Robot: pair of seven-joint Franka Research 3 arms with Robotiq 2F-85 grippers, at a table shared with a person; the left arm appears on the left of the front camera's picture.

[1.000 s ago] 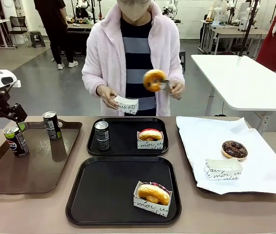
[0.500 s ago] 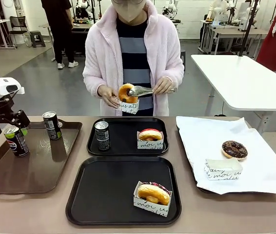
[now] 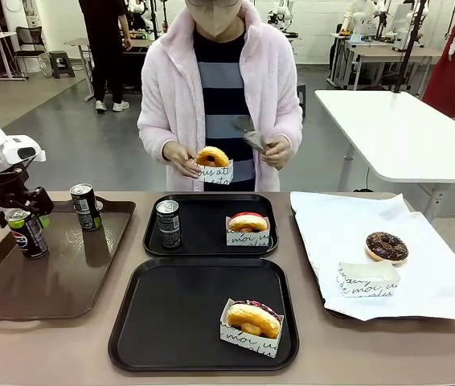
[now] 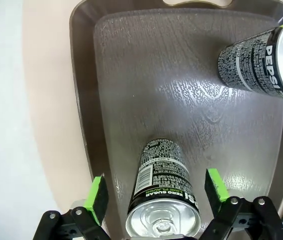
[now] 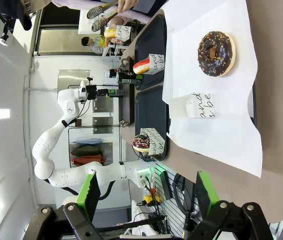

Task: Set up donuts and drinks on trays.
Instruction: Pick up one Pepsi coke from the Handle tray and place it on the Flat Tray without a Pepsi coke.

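Left tool [image 4: 156, 189] is straddling the nearer can [image 4: 162, 180] on the brown tray [image 3: 59, 273], at 9 o'clock from the black trays. Its jaws are standing wide, with a green pad [image 4: 97, 197] on each side of the can and neither touching.

Judgement: I am lining up to grip this can because the near black tray [image 3: 179, 314] is lacking a drink.

Right tool [image 5: 146, 192] is hanging spread and empty over the 3 o'clock end of the tabletop [image 3: 51, 346].

The person is holding a sleeved donut [image 3: 211, 157] in one hand [image 3: 181, 161] and tongs [image 3: 252, 138] in the other, probably readying it for a tray.

Counts:
- **Drinks:** three. Two are sitting on the brown tray, the second can [image 3: 84, 207] at 1 o'clock from mine. The third can [image 3: 168, 223] is sitting on the far black tray [image 3: 211, 241].
- **Donuts:** four. There is the held one, a pink donut [image 3: 247, 221] on the far black tray, a yellow donut [image 3: 252, 318] on the near black tray, and a chocolate donut [image 3: 387, 245] on the white paper [image 3: 444, 289].
- **Black trays:** two.
- **Empty sleeve [image 3: 366, 279]:** one.
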